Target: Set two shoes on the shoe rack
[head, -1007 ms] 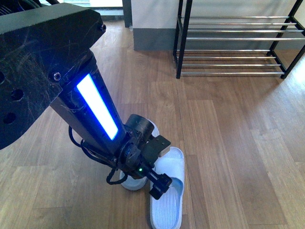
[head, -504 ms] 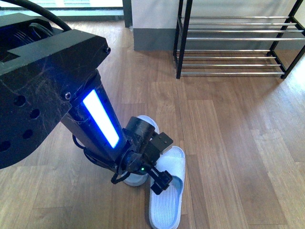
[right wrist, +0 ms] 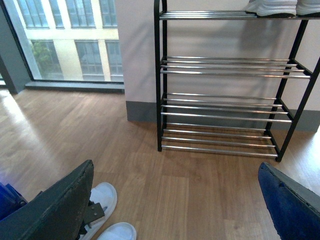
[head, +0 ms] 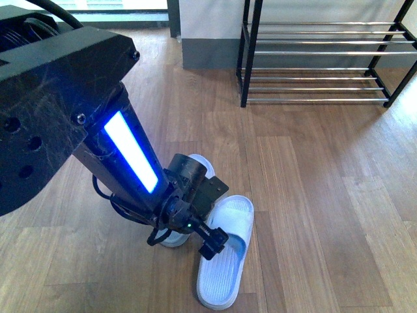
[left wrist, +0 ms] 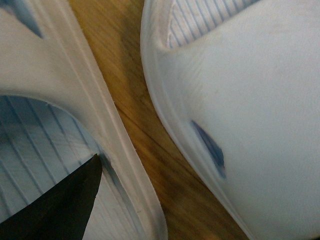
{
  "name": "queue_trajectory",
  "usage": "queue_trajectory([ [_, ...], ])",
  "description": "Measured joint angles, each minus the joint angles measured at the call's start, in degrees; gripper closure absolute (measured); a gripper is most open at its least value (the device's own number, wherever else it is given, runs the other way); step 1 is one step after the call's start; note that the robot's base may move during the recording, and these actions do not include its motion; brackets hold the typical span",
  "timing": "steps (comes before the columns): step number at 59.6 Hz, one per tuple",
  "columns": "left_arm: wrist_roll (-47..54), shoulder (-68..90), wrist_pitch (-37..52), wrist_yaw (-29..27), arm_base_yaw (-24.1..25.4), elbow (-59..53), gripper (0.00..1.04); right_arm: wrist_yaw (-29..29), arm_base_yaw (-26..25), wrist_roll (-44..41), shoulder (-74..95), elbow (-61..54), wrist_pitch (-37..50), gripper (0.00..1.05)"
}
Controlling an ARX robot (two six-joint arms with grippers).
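The left gripper (head: 212,246) is lowered to the wooden floor (head: 313,195) at the pale blue near slide (head: 225,267). The far slide (head: 197,167) is largely hidden behind the left arm, just beside the near one. In the left wrist view one black finger (left wrist: 60,210) is seen over the ribbed footbed of the near slide (left wrist: 50,75), at the strap opening. The far slide (left wrist: 260,100) is separated from it by a narrow strip of floor (left wrist: 135,110). The second finger is out of view, but the gripper is open and the slide is not pinched.

The shoe rack (head: 313,59) is set against the wall, well apart from the slides, with its lower shelves bare. In the right wrist view the shoe rack (right wrist: 225,100) is faced directly. A pair of pale-soled sneakers (right wrist: 272,6) is seen on its top shelf, cropped by the frame edge. The right gripper (right wrist: 175,167) is held above the floor with its fingers spread wide and nothing between them. Parts of the far slide (right wrist: 102,197) and the near slide (right wrist: 122,231) are caught low in that view. A window (right wrist: 65,40) is seen beside the rack.
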Motion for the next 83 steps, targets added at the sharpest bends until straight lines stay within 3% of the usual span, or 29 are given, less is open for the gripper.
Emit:
queue_trajectory([
  [13,-0.7,-3.5,-2.6,5.6,1.3,-4.1,0.09,0.0,0.0,0.0,0.0,0.0,0.0,0.09],
  [53,-2.2,-2.7,0.0,8.3,-0.3,-0.3,0.09,0.0,0.0,0.0,0.0,0.0,0.0,0.09],
  [66,-1.4,-0.5,1.3,7.5,-1.1,1.7,0.09,0.0,0.0,0.0,0.0,0.0,0.0,0.09],
  [83,0.3,3.0,7.9,1.3,-0.9,4.6,0.09,0.0,0.0,0.0,0.0,0.0,0.0,0.09],
])
